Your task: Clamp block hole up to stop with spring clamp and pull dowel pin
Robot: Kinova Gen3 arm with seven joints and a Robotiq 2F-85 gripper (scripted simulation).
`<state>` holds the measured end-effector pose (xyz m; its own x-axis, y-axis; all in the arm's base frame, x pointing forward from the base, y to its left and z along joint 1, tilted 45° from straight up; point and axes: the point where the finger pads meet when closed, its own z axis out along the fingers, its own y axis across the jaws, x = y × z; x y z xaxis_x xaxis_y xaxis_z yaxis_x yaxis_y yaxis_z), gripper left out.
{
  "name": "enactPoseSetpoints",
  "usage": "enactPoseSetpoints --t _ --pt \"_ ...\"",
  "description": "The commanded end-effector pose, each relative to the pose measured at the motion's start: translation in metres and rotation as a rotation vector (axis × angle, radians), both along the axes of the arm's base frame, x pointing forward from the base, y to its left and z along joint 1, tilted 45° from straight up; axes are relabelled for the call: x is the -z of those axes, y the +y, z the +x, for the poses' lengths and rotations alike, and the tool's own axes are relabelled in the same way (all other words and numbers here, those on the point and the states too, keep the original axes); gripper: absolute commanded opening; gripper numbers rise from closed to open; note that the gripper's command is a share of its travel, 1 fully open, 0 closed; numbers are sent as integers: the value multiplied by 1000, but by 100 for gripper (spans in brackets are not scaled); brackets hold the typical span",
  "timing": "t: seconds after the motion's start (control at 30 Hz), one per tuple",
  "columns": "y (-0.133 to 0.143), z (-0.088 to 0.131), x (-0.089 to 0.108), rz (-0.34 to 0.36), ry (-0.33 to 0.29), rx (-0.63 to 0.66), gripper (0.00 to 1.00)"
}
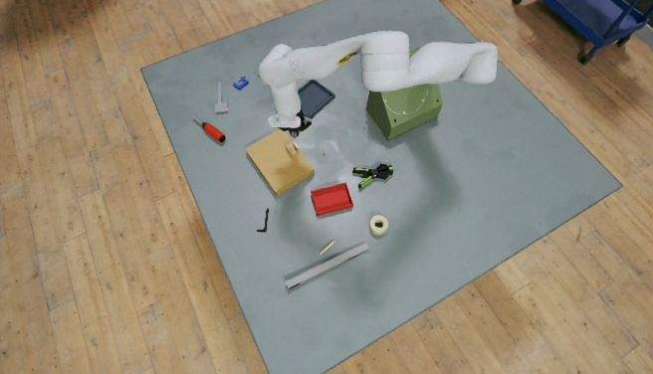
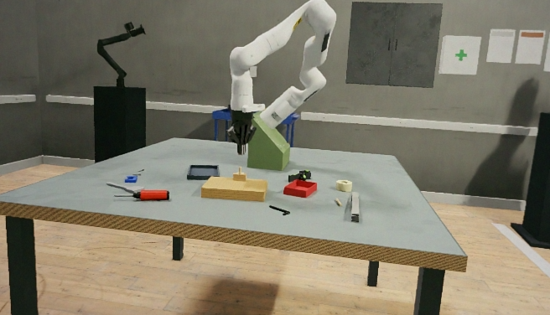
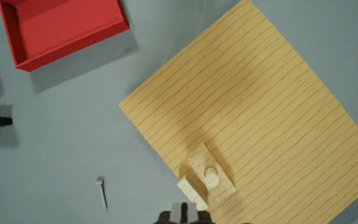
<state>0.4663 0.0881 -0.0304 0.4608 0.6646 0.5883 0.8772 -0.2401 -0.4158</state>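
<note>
The bench board (image 1: 274, 165) (image 2: 235, 193) (image 3: 260, 85) lies on the table. The small wooden block (image 2: 236, 178) (image 3: 200, 159) lies flat near one edge of it. The dowel pin (image 2: 240, 170) (image 3: 211, 179) stands upright in the block. The bench stop (image 3: 191, 192) is beside the block, with a narrow shadowed gap between them; I make out nothing loose there. The spring clamp (image 1: 375, 172) (image 2: 300, 176) lies on the table, away from the board. My gripper (image 1: 295, 134) (image 2: 241, 152) (image 3: 184, 214) is shut and empty, above the board's stop edge.
A small screw (image 1: 324, 152) (image 3: 101, 194) lies beside the board. A red tray (image 1: 331, 200) (image 2: 300, 189) (image 3: 70, 25) and dark tray (image 1: 316, 97) (image 2: 203, 172) are nearby. A screwdriver (image 1: 214, 132), hex key (image 1: 266, 221), tape roll (image 1: 378, 229) and grey bar (image 1: 326, 266) lie around.
</note>
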Motion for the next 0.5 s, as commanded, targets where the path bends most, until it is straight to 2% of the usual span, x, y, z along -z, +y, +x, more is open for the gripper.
enactPoseSetpoints --t 0.0,0.27,0.33,0.47 --pt "-1 0 0 12 -63 -61 10" --pt "0 -2 1 35 -176 -178 10" --pt "0 -2 1 35 -176 -178 10" --pt "0 -2 1 47 -235 -238 10"
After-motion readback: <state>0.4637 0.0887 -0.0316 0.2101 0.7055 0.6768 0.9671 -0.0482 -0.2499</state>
